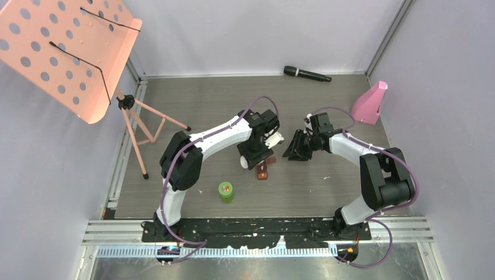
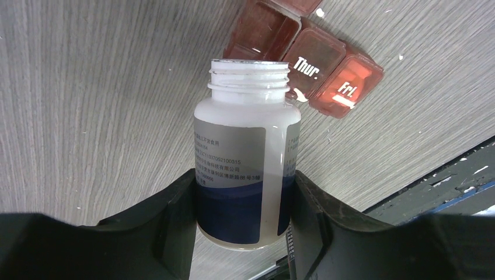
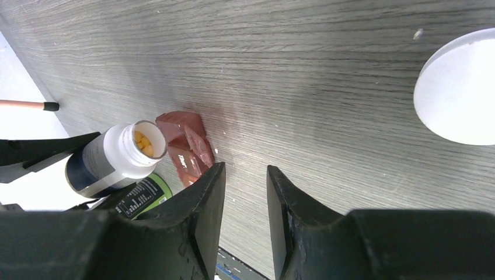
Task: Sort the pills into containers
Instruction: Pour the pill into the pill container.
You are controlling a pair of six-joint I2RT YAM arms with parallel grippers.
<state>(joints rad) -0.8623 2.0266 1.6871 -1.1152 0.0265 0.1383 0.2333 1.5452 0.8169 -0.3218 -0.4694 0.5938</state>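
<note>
My left gripper [image 1: 255,154] is shut on the white bottle [image 2: 245,157], gripping its lower body. The bottle has no cap and lies tilted, its mouth just over the small brown case [image 2: 303,52]. That case has "Thur." and "Fri." lids, and one compartment is open. In the right wrist view the bottle [image 3: 117,157] holds yellow pills, next to the case [image 3: 187,146] and the green bottle [image 3: 140,198]. The green-lidded bottle [image 1: 226,191] stands upright at the near left. My right gripper [image 1: 295,149] is open and empty, just right of the case, fingers [image 3: 213,198] low over the table.
A white round disc [image 3: 461,87] lies on the table beyond my right gripper. A black microphone [image 1: 306,74] lies at the back. A pink object [image 1: 369,103] stands at the back right. A pink music stand [image 1: 64,52] on tripod legs [image 1: 146,125] is at the left.
</note>
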